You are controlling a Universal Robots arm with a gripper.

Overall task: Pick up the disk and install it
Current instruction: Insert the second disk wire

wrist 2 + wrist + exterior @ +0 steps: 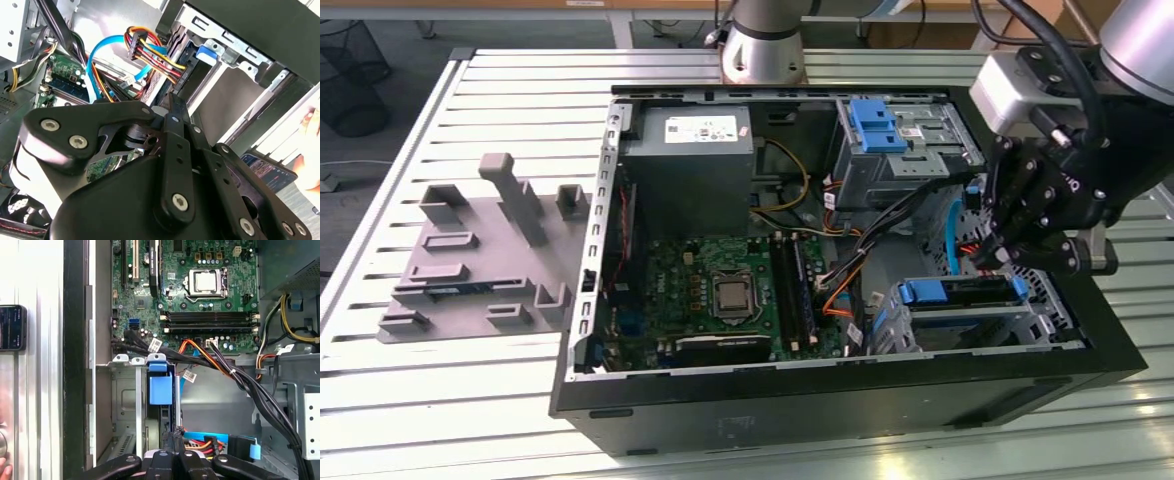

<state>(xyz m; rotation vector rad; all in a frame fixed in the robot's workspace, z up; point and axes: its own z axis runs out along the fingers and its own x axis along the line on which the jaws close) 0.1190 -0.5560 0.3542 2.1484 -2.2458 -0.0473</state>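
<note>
The disk (160,387), a flat silver drive framed in a blue plastic bracket, stands on its edge in the grey metal drive cage (125,390) of the open black computer case (854,400). Its long axis runs straight away from the fingertips toward the green motherboard (200,300), blue tab end foremost. In the exterior view the disk (961,291) shows as a blue strip lying along the cage's top, from that view's left to its right.

The black gripper (1007,262) reaches down into the case from the exterior view's right, wrist tilted, with the fingertips at the disk's near end. In both wrist views the gripper (172,436) (175,102) has its fingers drawn together to one narrow point with no gap between them. Whether the tips touch the disk I cannot tell.

Only the bracket's blue tab and a dark sliver of the drive's edge show. A bundle of orange, yellow and black cables (210,357) crosses just beyond the tab.
</note>
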